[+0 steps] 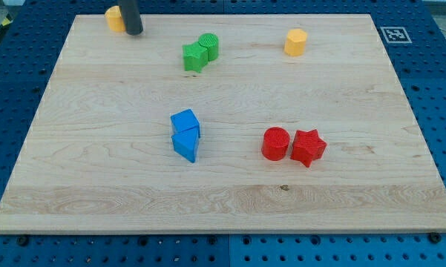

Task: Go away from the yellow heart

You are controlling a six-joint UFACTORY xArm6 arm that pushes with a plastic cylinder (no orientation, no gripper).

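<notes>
A: Where is the yellow heart [114,18]?

B: Upper left of the frame, at the board's [223,200] top edge, partly hidden by my tip [133,33], which touches its right side.

A: Any claw, apart or together?

B: No claw, only a rod.

A: Other blocks?

B: 1 yellow hexagon [295,42] upper right; green star [195,57] touching green cylinder [208,44]; 2 blue blocks [185,134] at centre; red cylinder [275,143] beside red star [308,147].

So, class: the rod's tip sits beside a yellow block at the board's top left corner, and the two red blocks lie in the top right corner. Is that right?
Not quite. The camera view shows the red cylinder and red star at the board's lower right, not the top right corner. My tip does sit beside the yellow block at the top left.
</notes>
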